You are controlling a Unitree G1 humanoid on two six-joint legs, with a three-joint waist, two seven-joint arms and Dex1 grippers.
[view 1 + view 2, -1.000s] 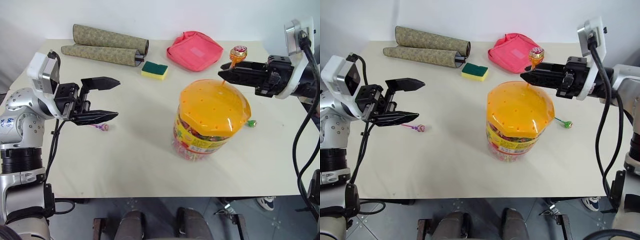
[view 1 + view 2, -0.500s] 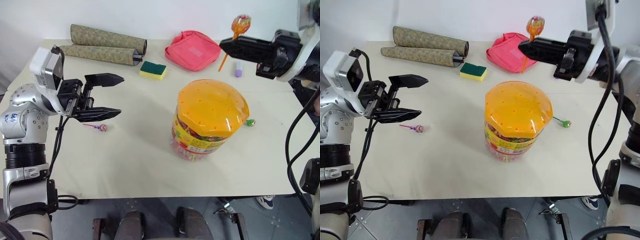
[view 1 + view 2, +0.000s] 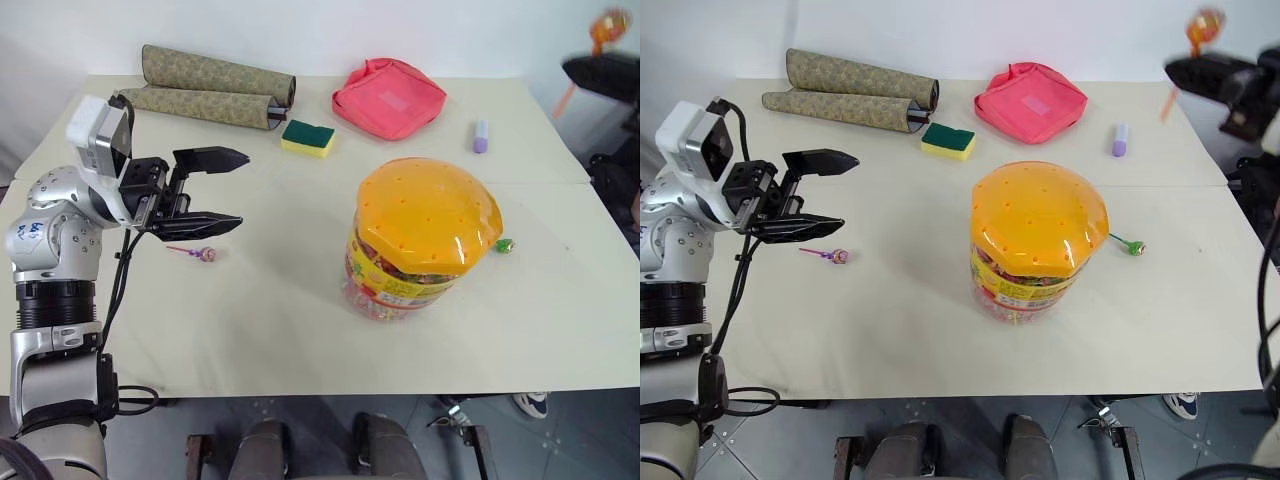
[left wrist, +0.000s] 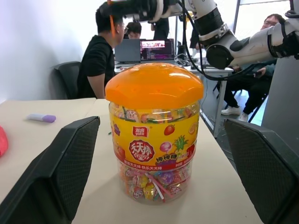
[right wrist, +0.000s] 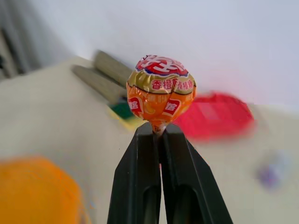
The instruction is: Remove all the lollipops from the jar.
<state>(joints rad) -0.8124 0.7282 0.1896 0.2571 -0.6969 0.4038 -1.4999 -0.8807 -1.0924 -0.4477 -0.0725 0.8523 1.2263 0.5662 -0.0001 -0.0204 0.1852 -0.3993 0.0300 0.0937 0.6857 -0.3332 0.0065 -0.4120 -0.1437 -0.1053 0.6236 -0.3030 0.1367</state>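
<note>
The jar [image 3: 425,240], a clear tub with a domed orange lid, stands upright right of the table's middle. My right gripper [image 5: 161,131] is shut on the stick of an orange lollipop [image 5: 161,93] and holds it high at the far right [image 3: 1205,22], past the table's edge. A purple lollipop [image 3: 205,254] lies on the table just below my left gripper [image 3: 243,188]. That gripper hovers open and empty left of the jar, facing it [image 4: 154,135]. A green lollipop [image 3: 503,245] lies on the table by the jar's right side.
Two rolled mats [image 3: 210,85] lie at the back left, with a green and yellow sponge [image 3: 308,138] beside them. A pink pouch [image 3: 390,95] and a small lilac tube [image 3: 480,136] are at the back right. People [image 4: 100,60] sit at a desk beyond the table.
My right gripper has carried the orange lollipop up off the jar's lid and away to the right, beyond the table's edge. The left gripper has stayed open in place.
</note>
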